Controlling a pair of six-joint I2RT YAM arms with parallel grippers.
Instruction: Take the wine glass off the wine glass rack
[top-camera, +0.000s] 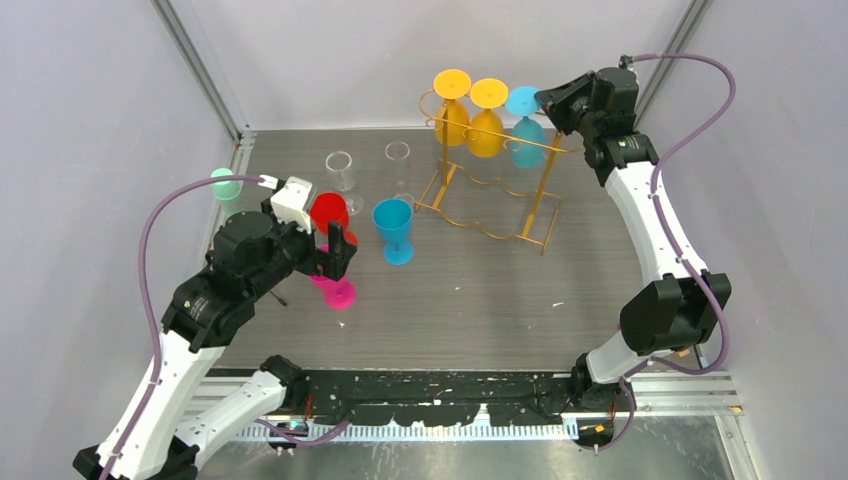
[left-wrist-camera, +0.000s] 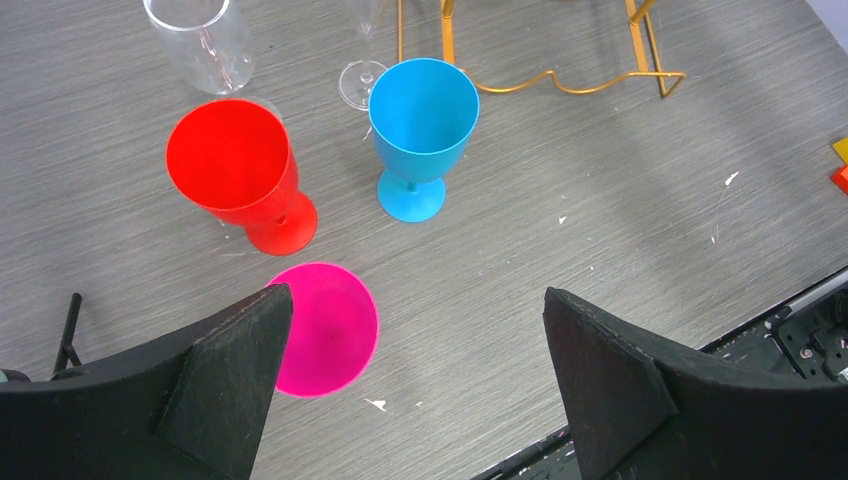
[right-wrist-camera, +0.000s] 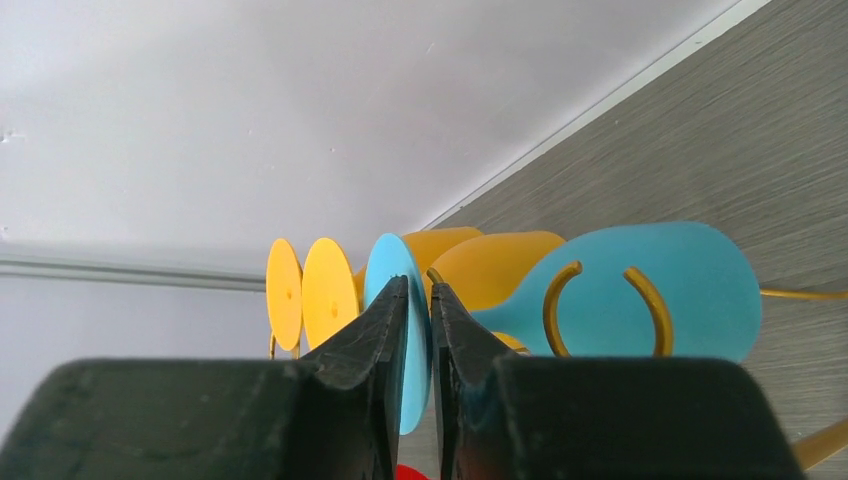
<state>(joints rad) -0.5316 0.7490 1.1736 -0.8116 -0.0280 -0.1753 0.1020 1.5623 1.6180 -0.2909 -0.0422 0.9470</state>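
**Right pincer on the foot of the hanging light-blue glass; left pincer idle over the standing glasses**

- Wine glass rack (top-camera: 541, 195): gold wire, stands near the far edge of the worktop, right of centre.
- Three glasses hang from its top rail, bowls down and feet up. In a row from the left: yellow glass A (top-camera: 452, 120), yellow glass B (top-camera: 487, 130), light-blue wine glass (top-camera: 527, 140).
- The light-blue wine glass is at the rail's right end. Its stem sits in a gold loop (right-wrist-camera: 549, 310).
- Right pincer (right-wrist-camera: 418, 290): reaches in from the far right corner. Its fingers are drawn close together on the thin foot disc of the light-blue wine glass, one on each face. No gap shows at the disc.
- In the way: the foot of yellow glass B hangs just beside the light-blue foot, and the two bowls are close together. Yellow glass A is one place further along the rail.
- Left pincer (left-wrist-camera: 415, 295): fingers spread wide, nothing between them. It hovers over the left half of the worktop, well apart from the rack.
- Pink glass (left-wrist-camera: 325, 330): below the left pincer, partly hidden by one finger.
- Red glass (left-wrist-camera: 235, 165) and blue glass (left-wrist-camera: 420, 125): upright, side by side, not touching.
- Two clear glasses (top-camera: 340, 170) (top-camera: 398, 160): behind them. The right one is near the rack's left side.
- Green glass (top-camera: 225, 185): at the left edge
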